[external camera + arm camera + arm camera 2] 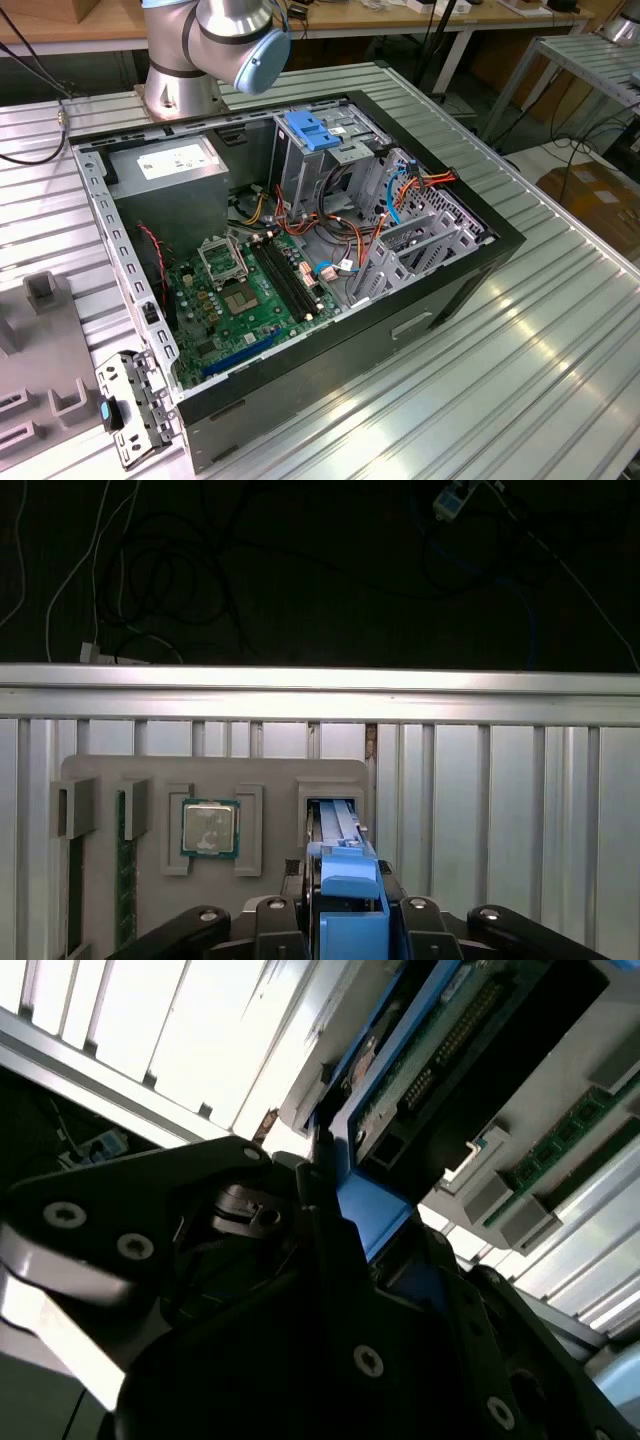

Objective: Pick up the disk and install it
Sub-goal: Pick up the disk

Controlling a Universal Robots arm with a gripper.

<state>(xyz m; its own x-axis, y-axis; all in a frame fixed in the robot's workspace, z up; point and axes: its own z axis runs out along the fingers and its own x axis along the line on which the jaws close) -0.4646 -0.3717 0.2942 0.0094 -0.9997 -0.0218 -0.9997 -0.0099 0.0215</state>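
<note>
The disk [350, 868], a dark drive in a bright blue carrier, stands on edge with its far end in a slot of the grey holder tray [270, 772]. My gripper [347, 905] is shut on the carrier's near blue end, one dark finger on each side. In the second wrist view the disk [470, 1050] shows its dark underside and connector, framed in blue, with the gripper [375, 1230] clamped on that blue frame. The open computer case [500, 240] lies on the metal table, with a drive cage [330, 160] at its back.
A processor chip [210, 828] and a memory stick [125, 870] sit in other tray pockets. A light-blue slotted bracket [315, 130] tops the drive cage. The grey power supply [175, 170], the green motherboard [240, 300] and loose cables fill the case. The arm's base [185, 80] stands behind it.
</note>
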